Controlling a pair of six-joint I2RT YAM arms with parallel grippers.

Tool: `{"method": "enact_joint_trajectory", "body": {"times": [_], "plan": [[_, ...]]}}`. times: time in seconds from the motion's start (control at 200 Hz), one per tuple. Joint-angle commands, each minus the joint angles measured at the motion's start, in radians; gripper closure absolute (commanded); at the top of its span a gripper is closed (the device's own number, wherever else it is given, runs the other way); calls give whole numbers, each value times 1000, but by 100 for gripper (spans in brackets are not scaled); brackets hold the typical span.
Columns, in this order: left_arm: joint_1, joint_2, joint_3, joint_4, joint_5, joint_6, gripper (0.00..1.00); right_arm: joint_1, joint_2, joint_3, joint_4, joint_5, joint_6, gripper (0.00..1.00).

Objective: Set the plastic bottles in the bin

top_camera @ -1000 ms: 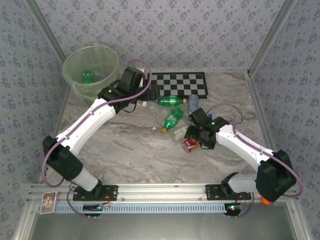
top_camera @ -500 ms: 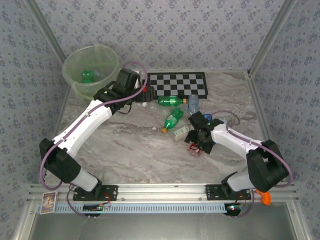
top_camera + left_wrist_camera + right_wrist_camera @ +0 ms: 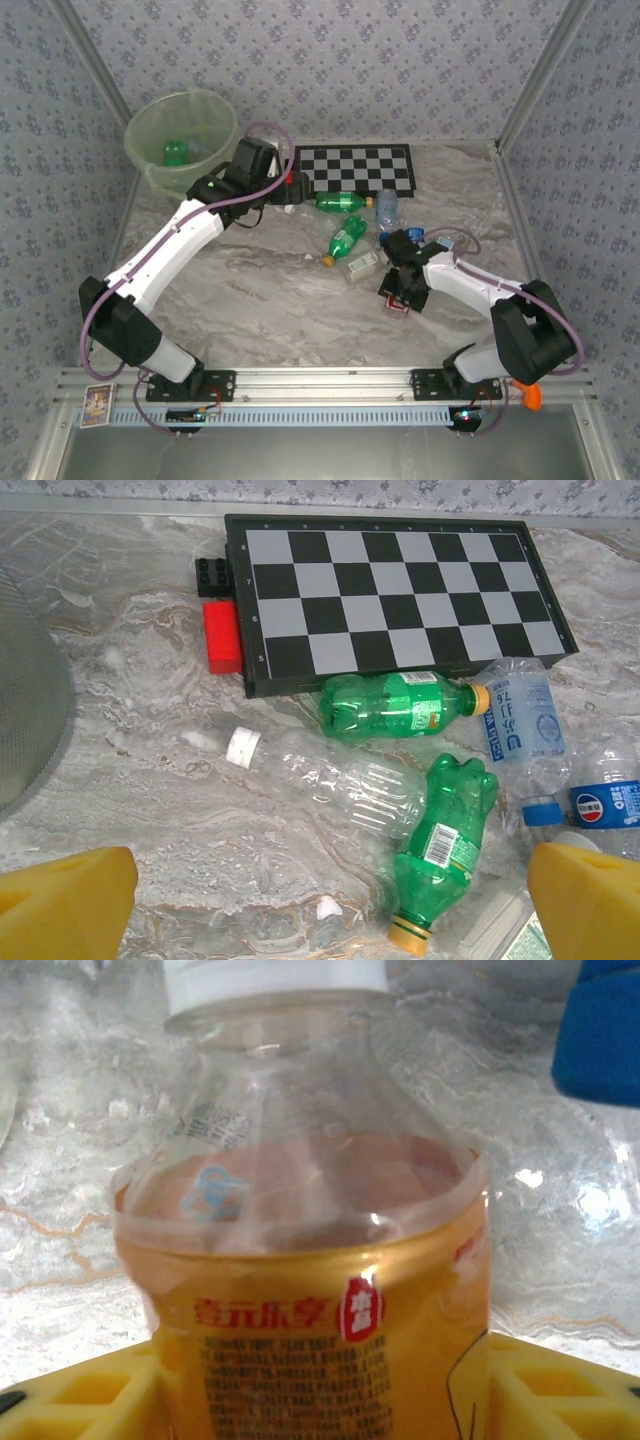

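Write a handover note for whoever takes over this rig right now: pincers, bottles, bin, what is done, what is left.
Left pincer: open above the loose bottles near the checkerboard.
Right pincer: closing on the orange-labelled bottle.
Bin: far-left corner.
Done: one green bottle inside.
Left: the orange-labelled bottle, plus at least two green bottles, a clear bottle and two blue-labelled bottles.

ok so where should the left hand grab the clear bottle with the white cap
Probably around the ribbed middle of the clear bottle, coming straight down and gripping across it: it lies flat, cap to the upper left, and a green bottle crowds its base.
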State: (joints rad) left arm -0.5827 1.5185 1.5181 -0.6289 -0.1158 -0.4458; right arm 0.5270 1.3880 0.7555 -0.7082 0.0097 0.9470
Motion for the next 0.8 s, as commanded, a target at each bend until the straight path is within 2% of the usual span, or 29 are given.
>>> {"method": "enact_joint_trajectory", "body": {"times": [0.0, 0.215, 0.415, 0.58, 0.8], "plan": [[14, 18, 49, -7, 44, -32, 0, 25, -52, 4, -53, 56, -11, 44], [29, 24, 110, 3, 102, -72, 0, 81, -167, 79, -109, 186, -53, 45], [98, 38, 128, 93, 336, -198, 5, 96, -190, 247, -49, 240, -280, 45], [118, 48, 131, 169, 462, -240, 11, 105, -149, 385, 46, 181, -478, 45], [120, 81, 143, 204, 575, -246, 19, 144, -55, 565, 103, 53, -636, 46]]}}
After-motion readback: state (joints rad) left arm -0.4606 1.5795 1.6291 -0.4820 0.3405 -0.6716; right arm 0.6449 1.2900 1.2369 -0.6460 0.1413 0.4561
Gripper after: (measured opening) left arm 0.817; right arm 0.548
